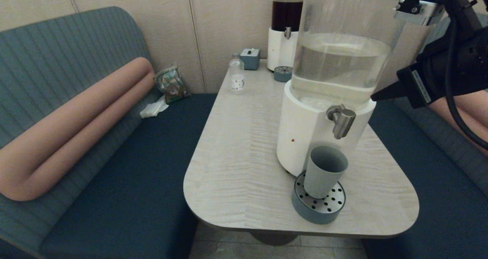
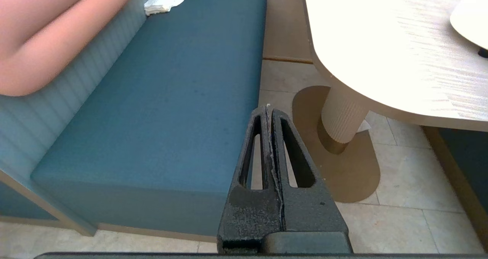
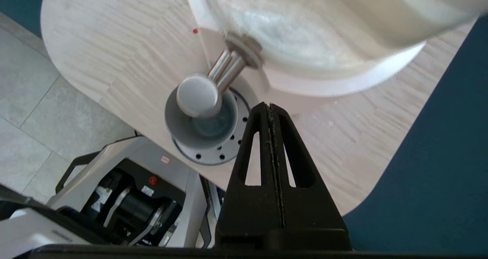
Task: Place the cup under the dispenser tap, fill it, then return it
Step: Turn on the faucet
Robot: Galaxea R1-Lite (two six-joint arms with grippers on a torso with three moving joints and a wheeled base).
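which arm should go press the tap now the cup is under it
Right, probably: the right gripper hangs shut beside the dispenser tap, above the cup. The left gripper sits low by the bench.

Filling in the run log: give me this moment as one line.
cup: upright on drip tray, under dispenser tap | right gripper: shut, raised beside tank, holding nothing | left gripper: shut, parked off table

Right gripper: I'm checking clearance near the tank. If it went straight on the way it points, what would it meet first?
Probably the dispenser's white base. The right gripper, shut, points at it beside the dispenser tap; the cup lies off to one side. Depth is unclear.
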